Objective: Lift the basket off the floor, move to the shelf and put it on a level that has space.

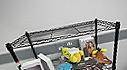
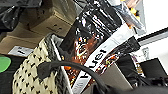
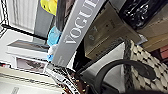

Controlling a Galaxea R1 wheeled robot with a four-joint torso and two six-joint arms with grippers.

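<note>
The tall black wire rack [image 1: 64, 50] stands close ahead, its top wire tier [image 1: 61, 32] bare. The cream chequered woven basket [image 2: 32, 72] shows at both wrists beside the cluttered lower tier's front edge (black loop handles close to each camera), probably carried, though the state of the grippers is unclear. To do this well: raise it level, clear the post tips, then lower squarely.

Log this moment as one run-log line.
scene: shelf ahead | top level bare | lower tier: toys, magazines | basket near both wrists, loop handle visible | grippers: state unclear
</note>
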